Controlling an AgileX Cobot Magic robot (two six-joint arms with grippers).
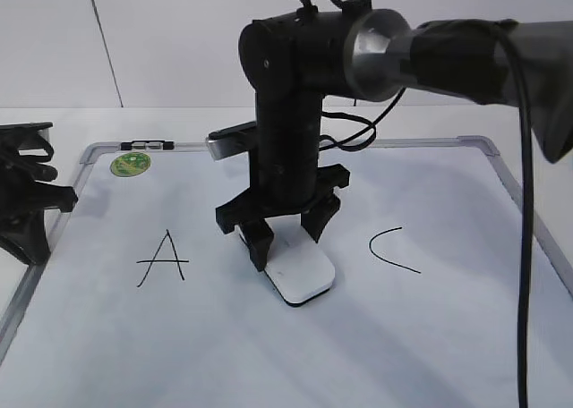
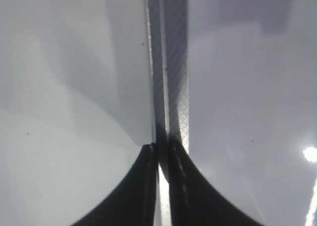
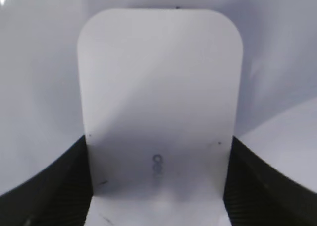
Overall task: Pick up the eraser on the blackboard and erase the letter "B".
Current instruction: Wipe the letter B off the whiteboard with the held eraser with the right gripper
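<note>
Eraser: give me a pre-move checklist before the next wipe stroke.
1. Right gripper straddles the eraser, a finger on each long side: ok.
2. Eraser flat on the blackboard: ok in the exterior view.
3. Letter B between A and C: not visible; erased or hidden behind the arm, cannot tell.
4. A and C clear of the eraser: ok.
5. Left gripper parked at the board's left edge, out of the path: ok.
6. Grip firmness: cannot tell.
</note>
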